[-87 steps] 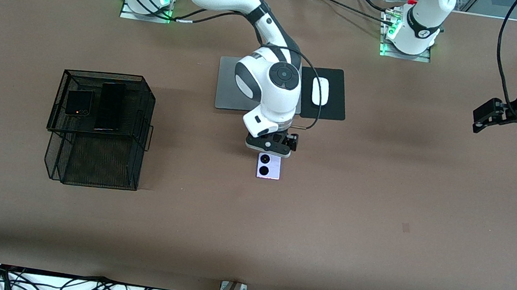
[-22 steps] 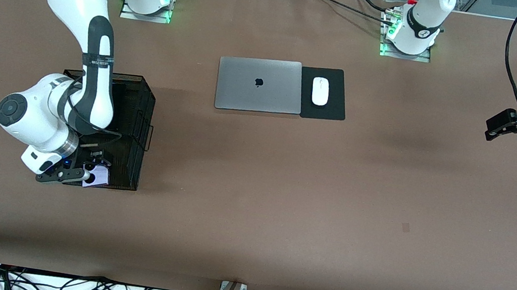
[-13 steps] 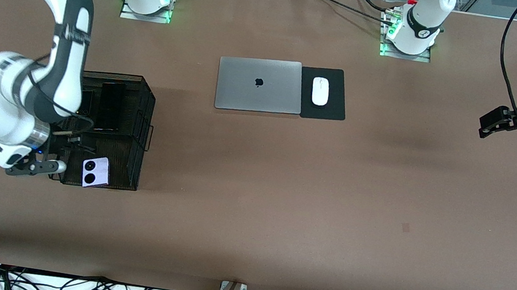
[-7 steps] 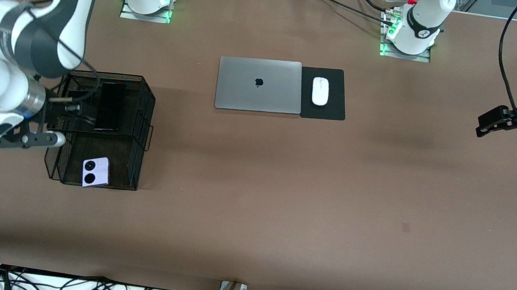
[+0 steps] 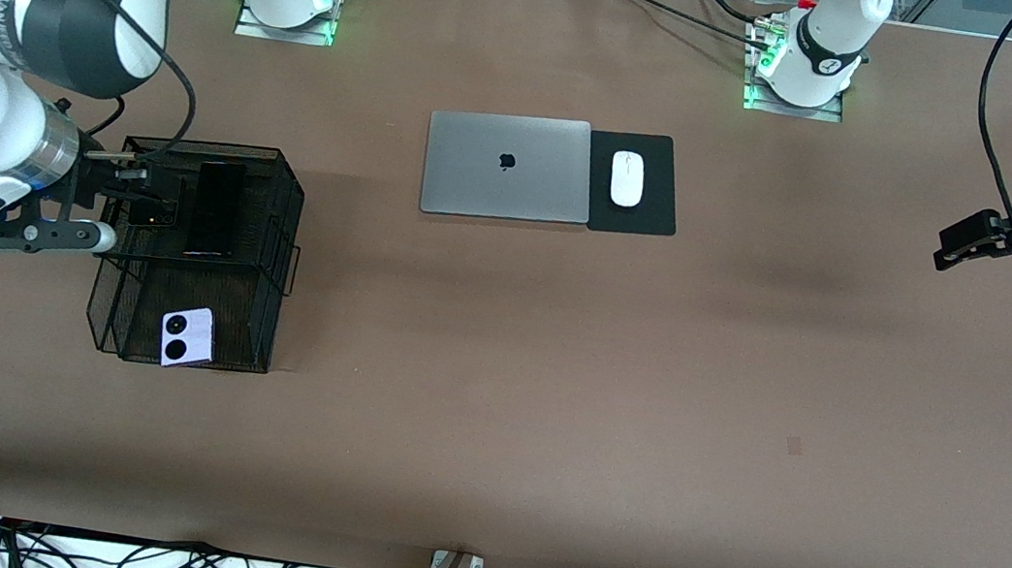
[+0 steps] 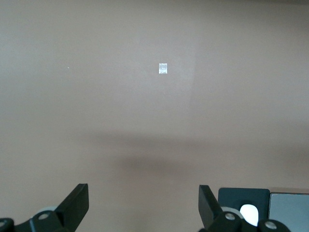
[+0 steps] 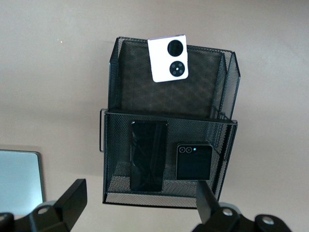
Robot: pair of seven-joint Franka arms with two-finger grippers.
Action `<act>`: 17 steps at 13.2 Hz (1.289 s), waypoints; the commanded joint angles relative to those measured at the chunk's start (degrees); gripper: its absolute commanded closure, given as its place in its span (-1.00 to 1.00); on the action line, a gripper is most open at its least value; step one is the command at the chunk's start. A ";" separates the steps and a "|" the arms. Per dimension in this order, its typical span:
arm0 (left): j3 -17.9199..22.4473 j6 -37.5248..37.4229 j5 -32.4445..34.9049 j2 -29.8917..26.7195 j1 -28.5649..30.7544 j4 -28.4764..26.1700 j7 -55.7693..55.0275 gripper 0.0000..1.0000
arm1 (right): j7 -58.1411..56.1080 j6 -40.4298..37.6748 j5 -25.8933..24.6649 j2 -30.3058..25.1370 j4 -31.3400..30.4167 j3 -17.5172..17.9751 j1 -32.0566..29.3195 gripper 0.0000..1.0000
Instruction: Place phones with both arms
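Front view: black mesh organizer stands toward the right arm's end of the table. Lilac-white flip phone lies in its lower tier, at the end nearer the camera. Slab phone lies on the upper tier. Right gripper hangs over the organizer's outer edge, fingers spread, empty. Left gripper waits in the air, well apart from the organizer, over bare table.

Left wrist view: left gripper fingers spread, nothing between them.

Right wrist view: black flip phone lies just beside the slab phone on the organizer's upper tier; lilac-white flip phone on the lower tier.
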 commanded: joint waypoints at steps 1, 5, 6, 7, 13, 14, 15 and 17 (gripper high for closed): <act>-0.26 -1.07 -0.28 0.54 0.20 1.33 0.07 -1.00 | 5.22 0.85 -6.55 -7.84 -1.57 11.12 -5.82 -0.99; -0.26 -1.33 -0.28 0.54 0.20 1.33 0.16 -1.00 | 8.92 1.29 -14.63 -15.57 -4.72 28.15 -19.16 -0.99; -0.43 -1.33 0.59 0.54 0.20 1.33 0.07 -1.00 | 9.19 1.82 -16.22 -17.42 -6.21 33.16 -23.64 -0.99; -0.52 -1.50 1.56 0.36 0.20 1.33 0.07 -1.00 | 9.27 2.60 -17.37 -19.35 -8.06 37.74 -28.47 -0.99; -0.43 -1.77 1.66 0.54 0.20 1.51 0.78 -1.00 | 9.45 5.16 -20.72 -25.34 -12.91 56.23 -50.91 -0.99; -0.35 -1.77 1.74 0.54 0.20 1.51 0.69 -1.00 | 10.06 5.07 -21.07 -25.78 -13.00 56.85 -52.15 -0.99; -0.43 -1.77 1.74 0.54 0.12 1.59 0.60 -1.00 | 11.11 4.99 -22.20 -26.57 -13.43 57.99 -52.94 -0.99; -0.35 -1.77 1.66 0.71 0.12 2.12 0.60 -1.00 | 11.74 5.16 -22.92 -27.71 -14.57 60.27 -55.05 -0.99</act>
